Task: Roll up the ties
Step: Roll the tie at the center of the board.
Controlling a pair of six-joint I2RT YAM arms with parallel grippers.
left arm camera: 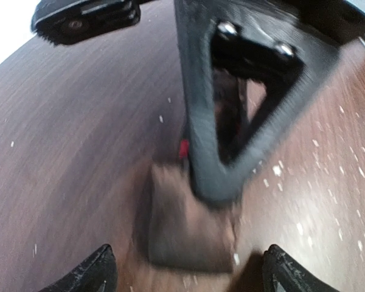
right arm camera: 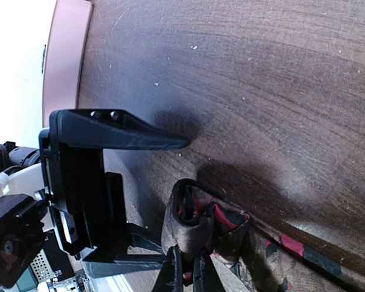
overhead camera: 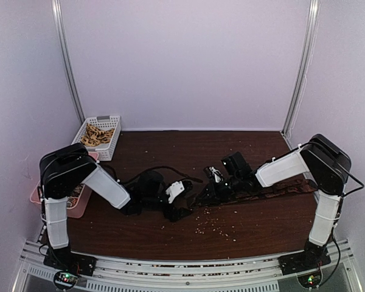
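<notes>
Right gripper (right arm camera: 185, 275): black two-finger pincer; pressed together on the doubled end of the tie, low over the table.
Left gripper (left arm camera: 188, 272): black two-finger pincer; spread wide; its fingertips (left arm camera: 94, 271) are set either side of the doubled end and apart from it.
Tie (right arm camera: 198, 226): narrow dark brown patterned fabric tie, red showing at the folds; the doubled end is pinched near the middle of the table, just beside the left gripper; the rest is laid flat toward the base of the right arm.
Table (overhead camera: 170, 146): dark brown wood-grain top; the tie's whole length is carried on it.
Risk, fold: the soft fold is judged likely to spring open if it is let go before a second grip is made; only one pincer holds it.
Risk, collision: the two pincers are crowded over the same spot; a finger could be struck, or shut on instead of the fabric.
Risk, tail: the long flat length could be dragged askew, so a crooked roll would be made.
Count, pincers: two.
Count, ties: one on the table.
Count, white slatted plastic basket (overhead camera: 103, 117): one, at the far left; tan pieces inside cannot be counted.
Count, pink tray (right arm camera: 68, 55): one, at the left edge.
Count, pale crumbs (overhead camera: 210, 226): many, scattered; too small to be counted.
</notes>
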